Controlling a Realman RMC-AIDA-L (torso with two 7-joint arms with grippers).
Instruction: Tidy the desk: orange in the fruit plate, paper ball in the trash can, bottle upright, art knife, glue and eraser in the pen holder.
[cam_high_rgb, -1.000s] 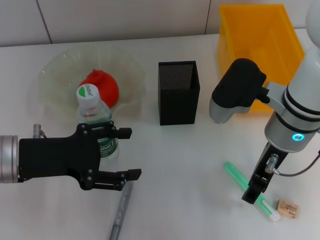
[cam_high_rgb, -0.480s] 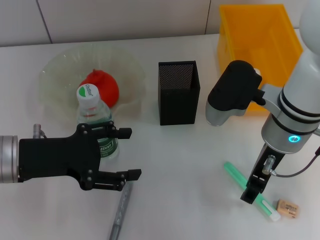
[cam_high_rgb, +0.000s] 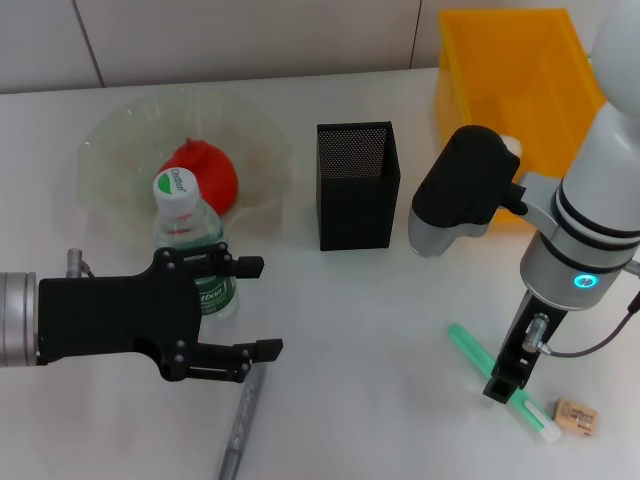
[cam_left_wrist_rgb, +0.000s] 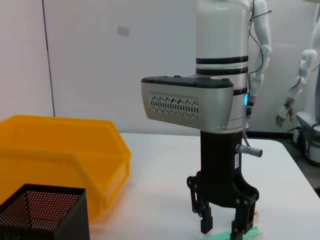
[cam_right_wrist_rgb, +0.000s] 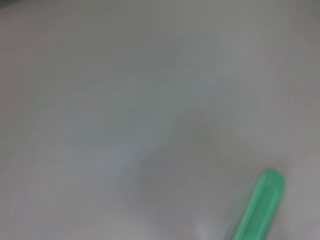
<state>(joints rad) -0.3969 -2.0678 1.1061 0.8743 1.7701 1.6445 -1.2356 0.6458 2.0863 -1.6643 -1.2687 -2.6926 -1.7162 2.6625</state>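
My right gripper (cam_high_rgb: 503, 384) hangs low over the green glue stick (cam_high_rgb: 468, 347) at the table's front right. In the left wrist view that right gripper (cam_left_wrist_rgb: 221, 227) is open, its fingers astride the glue stick (cam_left_wrist_rgb: 252, 232). A tan eraser (cam_high_rgb: 577, 417) lies just right of the stick. The grey art knife (cam_high_rgb: 240, 425) lies at the front, below my open left gripper (cam_high_rgb: 262, 306). Behind that gripper, the bottle (cam_high_rgb: 188, 238) stands upright. The orange (cam_high_rgb: 205, 172) rests in the clear fruit plate (cam_high_rgb: 120, 140). A black mesh pen holder (cam_high_rgb: 357, 185) stands mid-table. The paper ball is partly in view in the yellow bin.
A yellow bin (cam_high_rgb: 520, 75) sits at the back right, behind my right arm's silver and black forearm (cam_high_rgb: 460, 195). The bin (cam_left_wrist_rgb: 60, 145) and pen holder (cam_left_wrist_rgb: 40, 212) also show in the left wrist view. The right wrist view shows blurred table and the green stick (cam_right_wrist_rgb: 260, 205).
My right arm's forearm has drifted slightly left, with its gripper staying over the glue stick. The left arm and all objects have not moved.
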